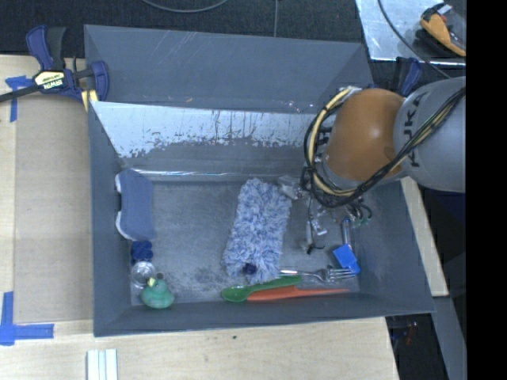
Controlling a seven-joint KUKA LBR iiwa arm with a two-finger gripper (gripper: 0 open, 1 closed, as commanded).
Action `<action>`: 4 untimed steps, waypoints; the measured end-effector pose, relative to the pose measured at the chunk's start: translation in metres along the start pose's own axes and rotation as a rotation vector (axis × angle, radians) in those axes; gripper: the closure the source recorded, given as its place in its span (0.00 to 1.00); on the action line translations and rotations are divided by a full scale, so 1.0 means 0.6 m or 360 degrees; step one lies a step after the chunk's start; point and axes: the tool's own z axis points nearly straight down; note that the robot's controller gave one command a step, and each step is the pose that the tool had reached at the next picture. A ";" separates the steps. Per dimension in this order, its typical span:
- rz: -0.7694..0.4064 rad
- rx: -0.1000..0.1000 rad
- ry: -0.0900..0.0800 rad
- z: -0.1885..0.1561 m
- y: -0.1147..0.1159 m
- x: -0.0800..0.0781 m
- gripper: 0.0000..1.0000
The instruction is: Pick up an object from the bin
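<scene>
Watching the feed, I am seeing the gripper (315, 236) hanging just right of the shaggy blue-and-white cloth (255, 224) that is lying mid-floor in the bin (238, 66), and I am not able to tell whether it is released or clenched. Nearest to it, further right of the cloth, a small blue block (345, 258) is sitting beside a metal fork (333, 275). A green spoon (249, 292) and an orange utensil (313, 292) are lying just in front of the cloth, while a folded blue rag (135, 203) and a green toy (157, 296) are resting well to its left.
</scene>
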 end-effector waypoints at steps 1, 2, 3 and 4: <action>-0.0118 0.0007 -0.0010 -0.068 0.021 -0.014 0.00; -0.0461 0.0002 -0.0004 -0.052 0.117 -0.021 0.00; -0.0666 0.0016 -0.0019 -0.005 0.127 -0.038 0.00; -0.0814 0.0015 -0.0019 -0.007 0.200 -0.046 1.00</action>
